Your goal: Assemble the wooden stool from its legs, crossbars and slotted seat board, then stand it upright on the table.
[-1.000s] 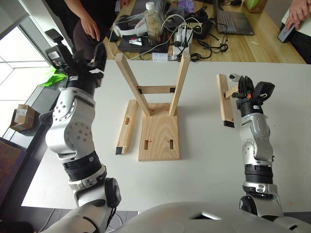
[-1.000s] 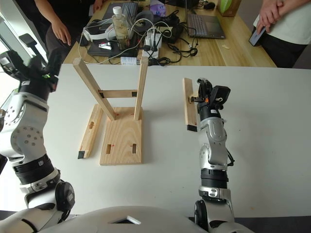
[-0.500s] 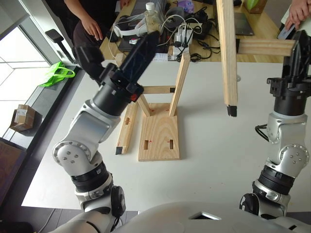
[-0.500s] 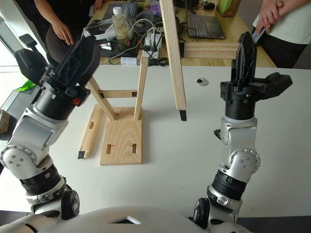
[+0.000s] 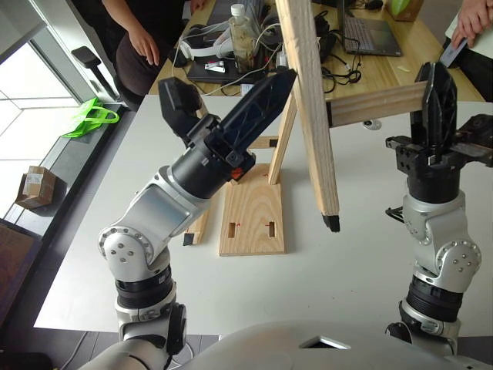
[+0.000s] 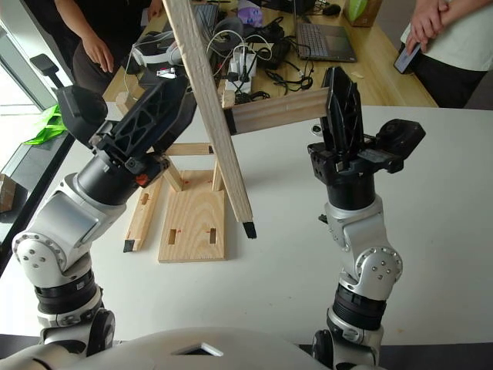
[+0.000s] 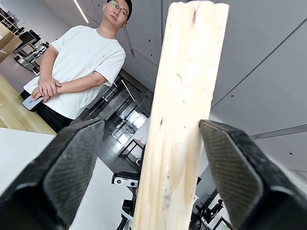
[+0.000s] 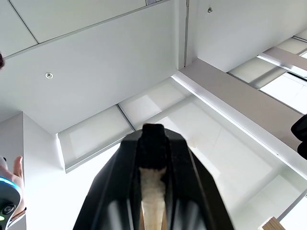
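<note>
A wooden leg with a black foot hangs tilted over the table, joined to a crossbar. My right gripper is shut on that crossbar's end; the wood shows between its fingers. My left gripper is raised to the leg and stands open, its fingertips just short of the leg. The slotted seat board lies flat with two upright legs and a crossbar standing on its far end. Another leg lies left of the board, partly hidden by my left arm.
Behind the white table stands a wooden desk with a bottle, cables and a laptop; people stand beside it. A small grey cap sits in the tabletop at the right.
The right gripper lifted the leg-and-crossbar piece off the table, then swung it left and tilted it. The left arm came up from the far left and brought its open fingers close to the leg.
</note>
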